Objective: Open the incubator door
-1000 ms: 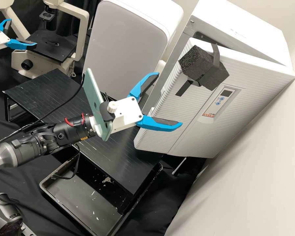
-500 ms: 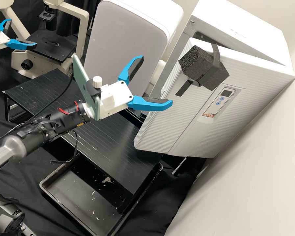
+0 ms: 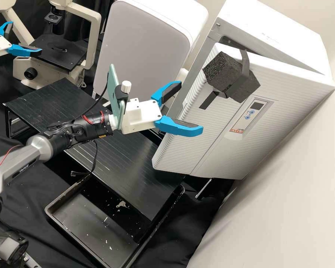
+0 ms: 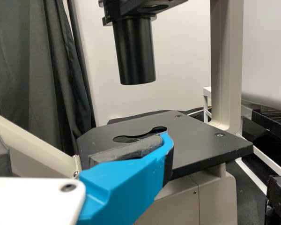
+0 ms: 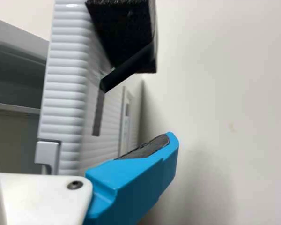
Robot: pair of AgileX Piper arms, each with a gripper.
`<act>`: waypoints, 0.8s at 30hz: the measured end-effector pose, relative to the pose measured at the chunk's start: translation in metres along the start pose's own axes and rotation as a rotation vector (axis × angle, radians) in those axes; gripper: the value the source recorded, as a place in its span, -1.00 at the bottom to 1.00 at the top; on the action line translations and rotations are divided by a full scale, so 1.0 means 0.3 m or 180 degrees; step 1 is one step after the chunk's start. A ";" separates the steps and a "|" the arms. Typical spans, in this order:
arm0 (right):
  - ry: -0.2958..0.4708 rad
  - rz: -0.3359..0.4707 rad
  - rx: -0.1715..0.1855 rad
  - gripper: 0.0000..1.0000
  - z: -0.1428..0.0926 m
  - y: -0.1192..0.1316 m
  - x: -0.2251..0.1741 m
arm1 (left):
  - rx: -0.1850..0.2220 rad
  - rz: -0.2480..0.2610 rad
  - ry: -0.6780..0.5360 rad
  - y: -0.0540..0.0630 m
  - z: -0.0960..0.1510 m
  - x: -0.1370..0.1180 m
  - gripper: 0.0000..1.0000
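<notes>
White and ribbed, the door (image 3: 290, 100) stood ajar from its cabinet (image 3: 264, 29), a dark foam block (image 3: 230, 76) strapped across its face. The right gripper (image 3: 191, 107) lay at the free edge of the door, its blue fingers spread and nothing pinched between them; whether either touched the door I could not tell. In the right wrist view, one finger (image 5: 140, 178) showed on the outer side of the door, near the small catch (image 5: 48, 153) on its edge. The left gripper (image 3: 25, 37), also spread, hung near the microscope (image 3: 91, 41), apart from the work.

I judged the step to be widening the gap. For this, the inner finger needed to sit well behind the edge, flat against the back of the door, before any load came on. A hard squeeze seemed unnecessary: a spread hook would let the edge turn against the pad as the door swung. I reckoned the pull should follow the hinge's arc, slow and even, with the wrist turning alongside; a straight pull risked slipping off the edge or dragging the cabinet. Clearance mattered at the catch and the foam, where a finger might snag, and towards the pale wall (image 3: 286, 186), which could limit the swing.
</notes>
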 end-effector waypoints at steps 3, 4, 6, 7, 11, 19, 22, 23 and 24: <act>-0.0064 0.0016 -0.0108 1.00 0.002 -0.010 0.004 | 0.0000 0.0000 0.0000 0.000 0.000 0.000 1.00; -0.0087 0.0029 -0.0119 1.00 0.000 -0.012 0.008 | 0.0000 0.0000 0.0000 0.000 0.000 0.000 1.00; -0.0113 0.0022 -0.0150 1.00 -0.003 -0.020 0.016 | 0.0000 0.0000 0.0000 0.000 0.000 0.000 1.00; -0.0120 0.0018 -0.0150 1.00 -0.004 -0.025 0.019 | 0.0000 0.0000 0.0000 0.000 0.000 0.000 1.00; -0.0147 0.0011 -0.0196 1.00 -0.006 -0.052 0.038 | 0.0000 0.0000 0.0000 0.000 0.000 0.000 1.00; -0.0440 -0.0055 -0.0377 1.00 0.027 -0.106 0.081 | 0.0000 0.0000 0.0000 0.000 0.000 0.000 1.00; -0.0594 -0.0096 -0.0430 1.00 0.043 -0.118 0.087 | 0.0000 0.0000 0.0000 0.000 0.000 0.000 1.00; -0.0640 -0.0100 -0.0434 1.00 0.044 -0.116 0.089 | 0.0000 0.0000 0.0000 0.000 0.000 0.000 1.00; -0.0681 -0.0100 -0.0441 1.00 0.047 -0.114 0.092 | 0.0000 0.0000 0.0000 0.000 0.000 0.000 1.00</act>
